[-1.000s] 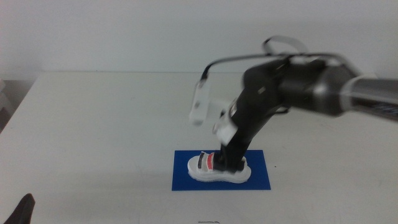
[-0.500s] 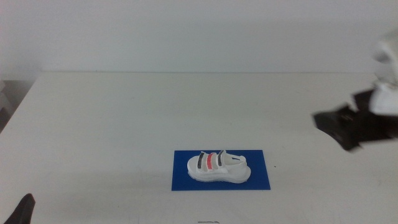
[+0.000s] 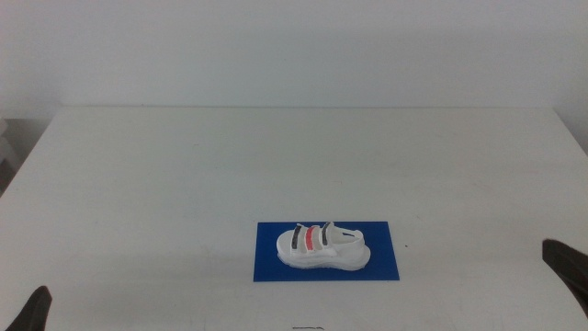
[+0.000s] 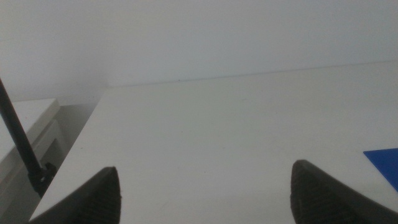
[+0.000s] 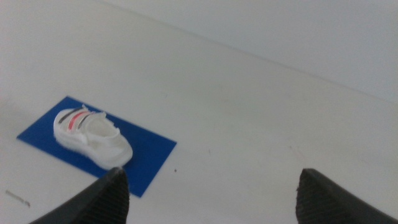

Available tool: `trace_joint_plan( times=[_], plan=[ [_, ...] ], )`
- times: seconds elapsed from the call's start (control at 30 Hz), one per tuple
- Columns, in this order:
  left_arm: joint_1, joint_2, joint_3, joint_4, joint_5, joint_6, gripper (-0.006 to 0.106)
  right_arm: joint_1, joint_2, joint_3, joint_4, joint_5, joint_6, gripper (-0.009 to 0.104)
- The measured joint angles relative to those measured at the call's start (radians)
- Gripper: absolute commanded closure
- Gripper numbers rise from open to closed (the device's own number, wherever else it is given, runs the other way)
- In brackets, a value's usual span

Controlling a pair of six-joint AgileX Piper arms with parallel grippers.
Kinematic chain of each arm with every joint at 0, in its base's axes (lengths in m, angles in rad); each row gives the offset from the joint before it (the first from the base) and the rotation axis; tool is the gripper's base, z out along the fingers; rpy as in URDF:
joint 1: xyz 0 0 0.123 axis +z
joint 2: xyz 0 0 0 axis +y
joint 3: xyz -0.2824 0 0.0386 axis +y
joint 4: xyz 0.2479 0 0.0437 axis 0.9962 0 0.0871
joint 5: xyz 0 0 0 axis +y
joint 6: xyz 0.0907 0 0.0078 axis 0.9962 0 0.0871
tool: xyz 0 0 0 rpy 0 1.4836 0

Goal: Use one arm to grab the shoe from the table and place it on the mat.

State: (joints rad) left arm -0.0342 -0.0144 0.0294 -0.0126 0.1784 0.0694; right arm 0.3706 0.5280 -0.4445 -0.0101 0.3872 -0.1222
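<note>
The shoe [image 3: 322, 246] sits on the mat [image 3: 386, 262] near the table's [image 3: 184, 175] front edge; both the left gripper [image 4: 205, 193] and right gripper [image 5: 211, 196] gape, empty

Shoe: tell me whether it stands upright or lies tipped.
Upright: the shoe rests sole-down on the mat, straps facing up, with both grippers clear of it.

Two dark, matte jaw tips with rounded ends mark the left pincer [image 4: 205, 193], set wide apart; the right pincer [image 5: 211, 196] shows the same blunt black pair. From above, each appears only as a small black wedge.
</note>
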Motion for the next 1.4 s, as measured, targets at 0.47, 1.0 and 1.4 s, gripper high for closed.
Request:
trace_joint_plan(
  times=[0.47,1.0,1.4],
  plan=[
    [0.000,0.000,0.000,0.000,0.000,0.000,0.007,0.000,-0.318,0.220,-0.059,-0.174,0.092,0.016],
    [0.000,0.000,0.000,0.000,-0.001,0.000,0.007,0.000,-0.537,0.385,-0.121,-0.170,0.093,0.016],
    [0.000,0.000,0.000,0.000,-0.001,0.000,0.007,-0.001,-0.537,0.473,-0.077,-0.146,0.093,0.016]
  ],
)
